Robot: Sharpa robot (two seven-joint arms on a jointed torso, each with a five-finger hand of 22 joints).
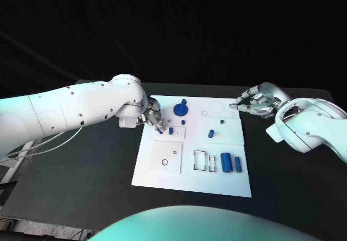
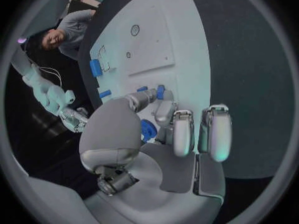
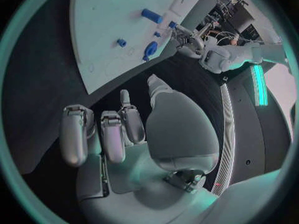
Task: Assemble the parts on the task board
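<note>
The left robot hand (image 1: 152, 119) pinches a small blue peg (image 1: 158, 130), likely light, rigid and slippery, best gripped mid-shaft; the right robot hand (image 1: 254, 106) hangs curled, holding nothing.

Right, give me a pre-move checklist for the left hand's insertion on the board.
1. Left hand holds a part: ok, a small blue part sits at its fingertips over the board's left side.
2. Part lined up with its slot: cannot tell, the fingers hide the contact.
3. Right hand out of the way: ok, it hovers off the task board at the far right corner, holding nothing.
4. Board flat on the table: ok.
5. Remaining parts undisturbed: ok, the two blue cylinders lie side by side near the right edge.
</note>
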